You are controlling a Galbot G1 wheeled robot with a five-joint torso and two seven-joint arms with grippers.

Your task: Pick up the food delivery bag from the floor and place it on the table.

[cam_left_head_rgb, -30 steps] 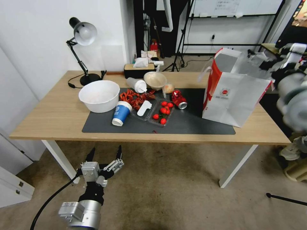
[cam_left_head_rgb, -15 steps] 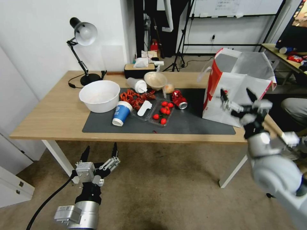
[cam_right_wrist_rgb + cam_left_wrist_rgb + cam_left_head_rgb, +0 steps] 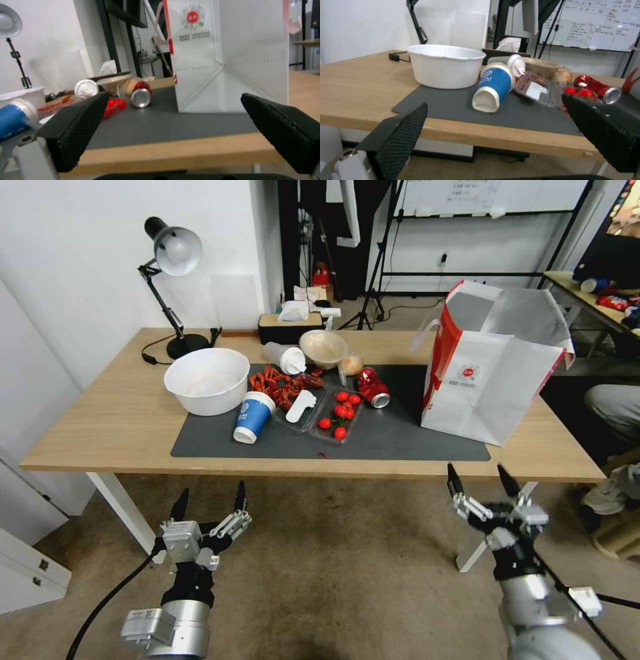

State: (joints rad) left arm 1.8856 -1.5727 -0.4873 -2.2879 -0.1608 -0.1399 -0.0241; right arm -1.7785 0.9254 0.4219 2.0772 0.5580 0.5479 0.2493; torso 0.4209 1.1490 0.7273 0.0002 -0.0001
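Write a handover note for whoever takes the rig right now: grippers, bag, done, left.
Left gripper: open, empty, at about tabletop height in front of the table.
Right gripper: open, empty, below the table's front edge on the right side.
Bag: upright on the table's right end, partly on the grey mat, free of both grippers.
Done: bag is off the floor and placed on the table.
Left: nothing visible for the bag itself.
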